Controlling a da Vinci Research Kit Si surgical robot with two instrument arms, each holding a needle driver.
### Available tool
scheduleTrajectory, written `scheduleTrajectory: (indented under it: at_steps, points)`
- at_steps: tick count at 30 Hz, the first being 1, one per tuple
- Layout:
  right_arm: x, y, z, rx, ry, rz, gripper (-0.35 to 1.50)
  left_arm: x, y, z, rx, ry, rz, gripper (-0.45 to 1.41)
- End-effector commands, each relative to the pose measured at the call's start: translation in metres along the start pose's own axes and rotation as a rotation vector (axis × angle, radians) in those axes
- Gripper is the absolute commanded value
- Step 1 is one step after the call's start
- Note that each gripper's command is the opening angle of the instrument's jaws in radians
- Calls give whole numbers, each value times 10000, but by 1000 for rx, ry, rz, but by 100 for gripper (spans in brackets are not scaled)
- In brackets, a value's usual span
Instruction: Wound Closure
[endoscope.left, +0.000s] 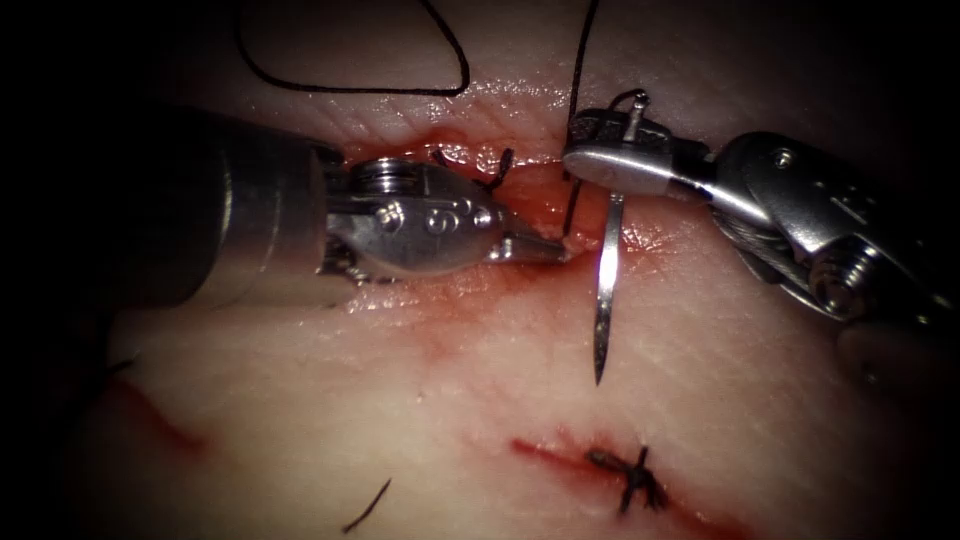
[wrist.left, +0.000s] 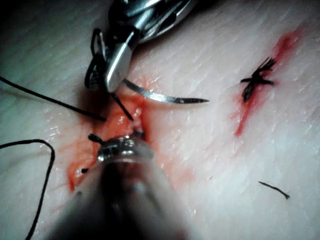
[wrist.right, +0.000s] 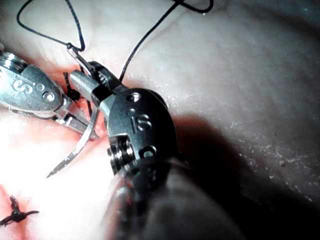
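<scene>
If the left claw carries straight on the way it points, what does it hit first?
Probably the needle, hanging from the right claw just past the left claw tips at the cut; depth is unclear, so it might pass beneath.

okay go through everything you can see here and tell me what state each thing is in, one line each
Right claw: shut on the needle near its thread end.
Needle: out of the tissue, tip free over it.
Left claw: tip at the cut's edge.
Cut: open, wet with red fluid.
Thread: slack loop on the tissue.
Knotted stitch: tied.
</scene>
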Motion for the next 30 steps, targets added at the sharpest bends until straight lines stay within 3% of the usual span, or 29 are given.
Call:
scheduleTrajectory:
  at_steps: [1,6,9,15,19,22,30]
  points:
    - [-4,3,9,0,8,-17,-35,2,-1,9,-9,-17,16,-45]
    - [-5,5,12,2,40,-71,-35,2,4,9,-69,-131,34,-45]
    - [-5,8,16,-3,73,-95,-35,2,9,7,-161,-205,47,-45]
    - [-1,16,23,-26,106,-131,-35,2,13,5,-243,-207,50,-45]
    - [-3,15,27,-23,122,-186,-35,1,15,3,-250,-206,64,0]
    - [-3,16,28,-28,141,-244,-35,-1,16,1,-253,-206,68,24]
    - [-5,20,27,-51,151,-381,-35,-2,22,-3,-258,-204,67,27]
